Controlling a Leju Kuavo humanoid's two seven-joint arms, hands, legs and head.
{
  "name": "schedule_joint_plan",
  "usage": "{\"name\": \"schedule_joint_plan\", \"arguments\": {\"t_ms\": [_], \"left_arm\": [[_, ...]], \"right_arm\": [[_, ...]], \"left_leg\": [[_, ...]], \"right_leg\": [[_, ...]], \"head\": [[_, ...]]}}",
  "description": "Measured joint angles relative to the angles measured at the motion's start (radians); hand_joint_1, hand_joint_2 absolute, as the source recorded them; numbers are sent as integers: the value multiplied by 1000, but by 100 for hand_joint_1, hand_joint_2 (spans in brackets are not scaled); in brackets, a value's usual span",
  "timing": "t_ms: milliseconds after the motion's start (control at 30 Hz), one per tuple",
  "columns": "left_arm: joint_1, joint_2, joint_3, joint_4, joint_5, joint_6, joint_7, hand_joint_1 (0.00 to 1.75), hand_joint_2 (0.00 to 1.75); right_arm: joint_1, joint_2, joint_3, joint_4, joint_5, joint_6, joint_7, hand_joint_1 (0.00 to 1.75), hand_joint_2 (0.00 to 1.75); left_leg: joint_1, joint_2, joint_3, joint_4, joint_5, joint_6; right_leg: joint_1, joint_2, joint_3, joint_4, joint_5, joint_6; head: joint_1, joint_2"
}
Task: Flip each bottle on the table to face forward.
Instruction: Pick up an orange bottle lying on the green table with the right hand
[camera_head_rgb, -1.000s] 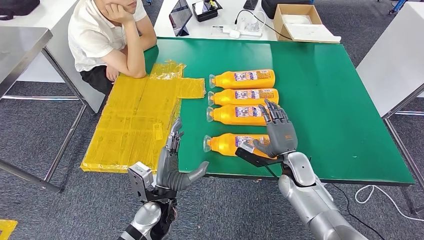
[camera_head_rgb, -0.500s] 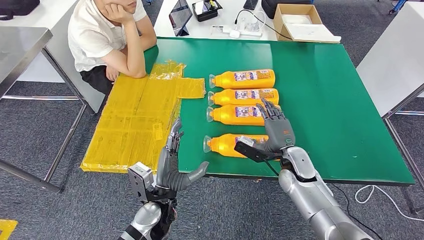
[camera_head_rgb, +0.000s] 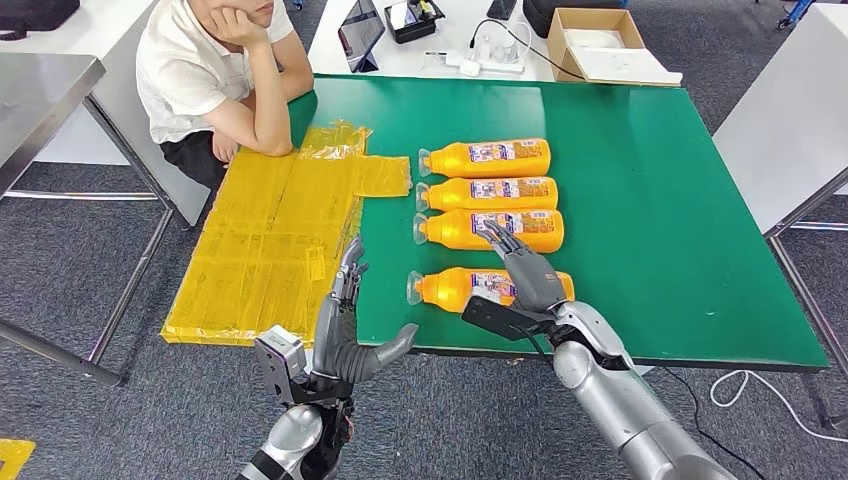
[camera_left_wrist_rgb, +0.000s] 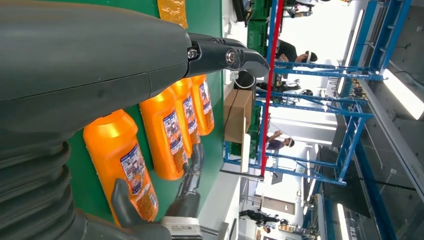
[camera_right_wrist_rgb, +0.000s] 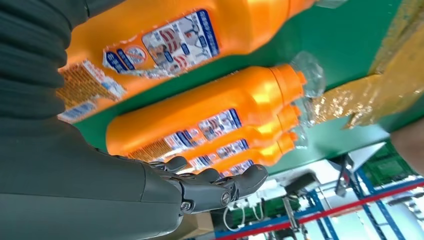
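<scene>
**Green table: four bottles lying flat, right hand over the nearest**

Green tabletop (camera_head_rgb: 650, 200) carries four orange bottles on their sides, caps toward your robot's left. Note the nearest bottle (camera_head_rgb: 455, 288) lies apart from the other three; the third bottle (camera_head_rgb: 470, 229), second bottle (camera_head_rgb: 487, 193) and far bottle (camera_head_rgb: 486, 157) lie side by side, touching or nearly so. Each shows a blue-and-white label facing up; the print is too small to read. Your right hand (camera_head_rgb: 528, 283) sits over the nearest bottle's base end, fingers extended toward the third bottle, gripping nothing. Your left hand (camera_head_rgb: 345, 325) stands at the near table edge, fingers spread, empty. Yellow sheeting (camera_head_rgb: 270, 240) lies left of the bottles, and a seated person (camera_head_rgb: 215, 70) leans on the far corner.
</scene>
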Motion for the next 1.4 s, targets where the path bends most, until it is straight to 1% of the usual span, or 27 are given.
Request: {"name": "schedule_joint_plan", "arguments": {"t_ms": [367,1167,1200,1267,1333,1400], "left_arm": [[0,0,0,0,0,1,0,0,175],[0,0,0,0,0,1,0,0,175],[0,0,0,0,0,1,0,0,175],[0,0,0,0,-1,0,0,0,175],[0,0,0,0,-1,-3,1,0,175],[0,0,1,0,-2,-5,1,0,175]], "right_arm": [[7,-23,24,-58,-2,4,1,0,175],[11,-31,36,-63,-1,5,3,0,175],[10,-32,36,-63,6,13,12,0,175],[-5,-37,41,-33,53,40,75,0,175],[-32,-40,48,47,105,47,136,0,175],[-56,-41,53,133,121,25,142,0,175]], "left_leg": [[0,0,0,0,0,0],[0,0,0,0,0,0],[0,0,0,0,0,0],[0,0,0,0,0,0],[0,-2,0,0,0,1],[0,-4,-1,0,1,1]], "right_leg": [[0,0,0,0,0,0],[0,0,0,0,0,0],[0,0,0,0,0,0],[0,0,0,0,0,0],[0,-1,0,0,0,0],[0,-4,1,0,0,1]], "head": [[0,0],[0,0],[0,0],[0,0],[0,0],[0,0]]}}
